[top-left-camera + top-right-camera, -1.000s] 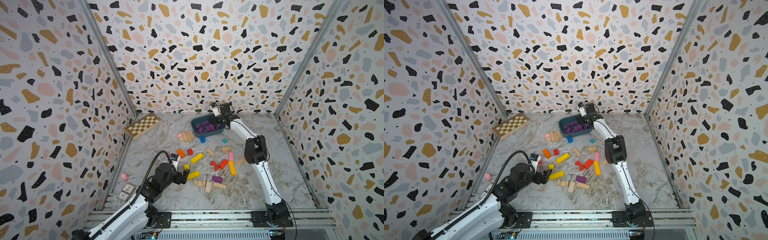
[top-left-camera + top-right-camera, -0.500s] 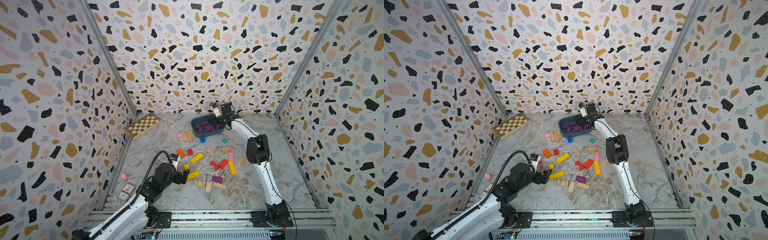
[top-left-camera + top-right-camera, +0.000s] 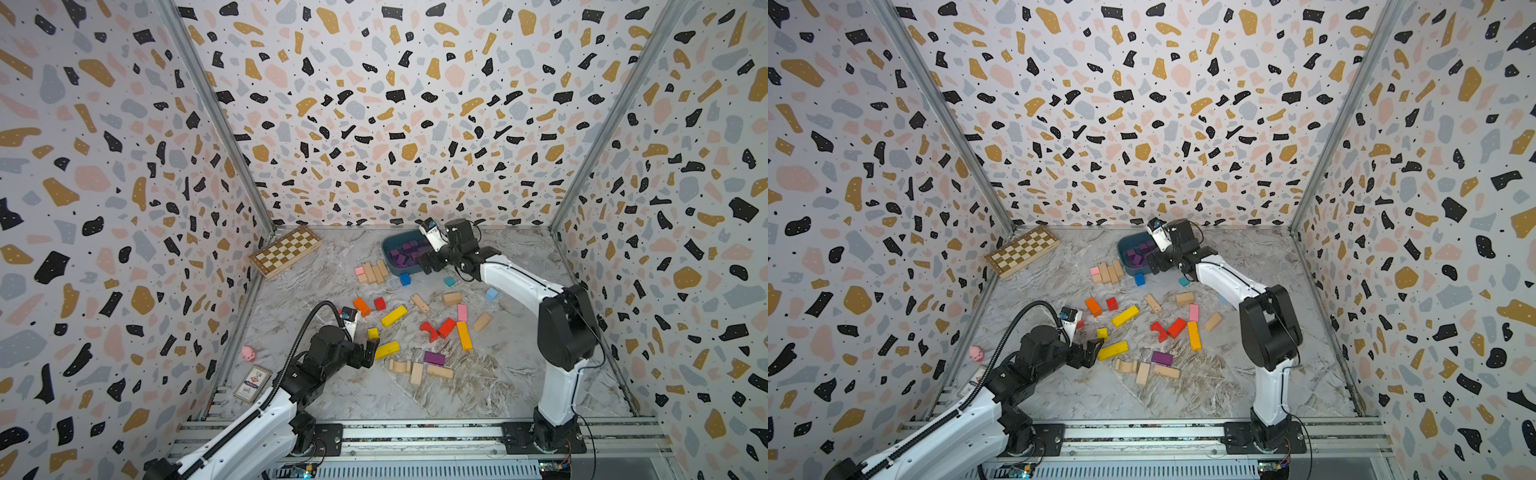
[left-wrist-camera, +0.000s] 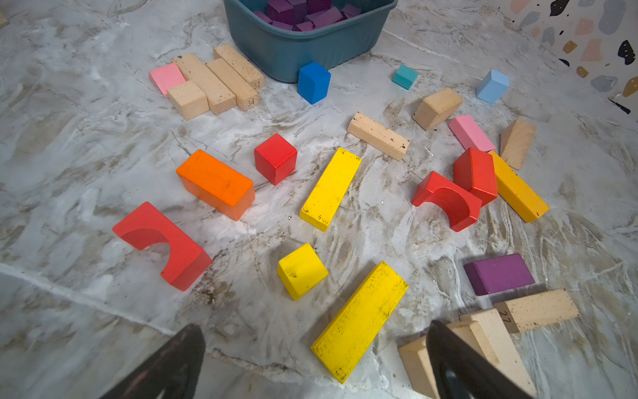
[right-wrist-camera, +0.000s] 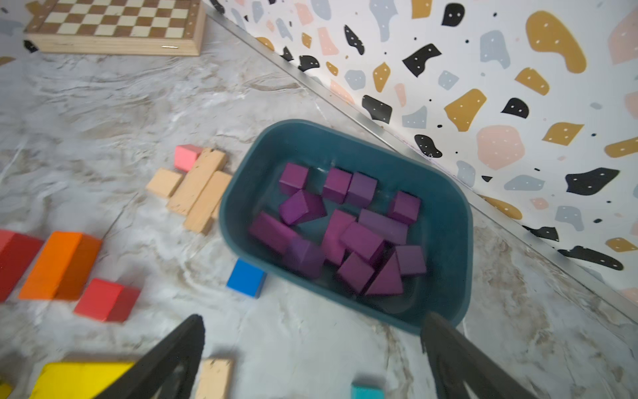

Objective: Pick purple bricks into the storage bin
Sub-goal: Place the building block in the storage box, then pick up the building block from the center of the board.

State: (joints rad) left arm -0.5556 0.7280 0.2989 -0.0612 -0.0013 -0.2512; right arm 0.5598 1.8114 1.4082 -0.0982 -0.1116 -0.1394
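Marbled grey tabletop (image 3: 374,401), and it's crowded out there! Far back near the wall sits the dark teal storage bin (image 3: 388,261), with a blue cube (image 3: 405,279) just beside its near wall. A bundle of plain wooden bars (image 3: 376,272) lies alongside, with a pink block (image 3: 359,270) at its end. The chessboard (image 3: 286,250) lies flat in the far corner, well apart. In the middle, an orange block (image 3: 361,306), a red cube (image 3: 379,303) and a yellow bar (image 3: 393,316) are scattered, none touching. One purple brick (image 3: 434,358) lies loose toward the front, just beside pale wooden blocks (image 3: 439,371). At the left edge are a pink pig toy (image 3: 248,353) and a card pack (image 3: 252,383).
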